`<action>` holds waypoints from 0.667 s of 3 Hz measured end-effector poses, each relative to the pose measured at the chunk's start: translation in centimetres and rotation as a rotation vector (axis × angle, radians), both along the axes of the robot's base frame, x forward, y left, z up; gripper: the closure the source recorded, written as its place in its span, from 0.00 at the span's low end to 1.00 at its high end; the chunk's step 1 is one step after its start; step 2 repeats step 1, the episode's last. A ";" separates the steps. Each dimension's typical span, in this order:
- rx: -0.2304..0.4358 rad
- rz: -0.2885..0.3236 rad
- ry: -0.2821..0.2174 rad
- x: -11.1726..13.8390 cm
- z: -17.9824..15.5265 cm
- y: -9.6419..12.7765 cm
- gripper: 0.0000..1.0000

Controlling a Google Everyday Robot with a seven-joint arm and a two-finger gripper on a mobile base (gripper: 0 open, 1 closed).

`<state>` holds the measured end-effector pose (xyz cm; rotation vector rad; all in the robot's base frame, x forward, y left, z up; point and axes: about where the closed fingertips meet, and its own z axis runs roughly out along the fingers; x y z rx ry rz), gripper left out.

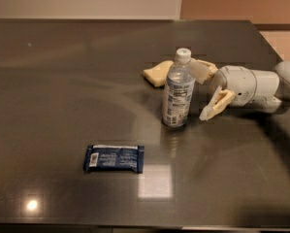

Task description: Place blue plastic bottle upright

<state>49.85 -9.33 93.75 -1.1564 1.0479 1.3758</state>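
Two cream-coloured fingers (216,105) of the tool (199,92) stand spread apart at centre right of the frame, clamped on nothing. The nearer finger slants down and to the left, its tip low over the bench (62,81). The farther finger lies higher in the frame and points left toward the shoulder of the blue plastic bottle (178,91); whether it touches the bottle cannot be told. The nearer finger is clear of the bottle, with a strip of bare bench showing between them.

Behind the fingers, the white cylindrical wrist (242,85) lies low and roughly level over the bench, aimed left. It joins a grey rounded arm segment (288,77) that enters from the right edge of the frame.

The blue plastic bottle stands upright on its base just left of the tool, a little right of the frame's centre, with its white cap on top and its label facing the camera.

Just behind the bottle, toward upper centre, a pale yellow flat object (155,74) rests on the bench; its right end is hidden by the bottle.

Well apart, lower left of centre, a dark blue packet (114,158) lies flat. The bench is dark and glossy and shows a pale square reflection (155,181) near the packet.
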 end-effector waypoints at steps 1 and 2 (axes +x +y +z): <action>0.000 0.000 0.000 0.0 0.0 0.0 0.00; 0.000 0.000 0.000 0.0 0.0 0.0 0.00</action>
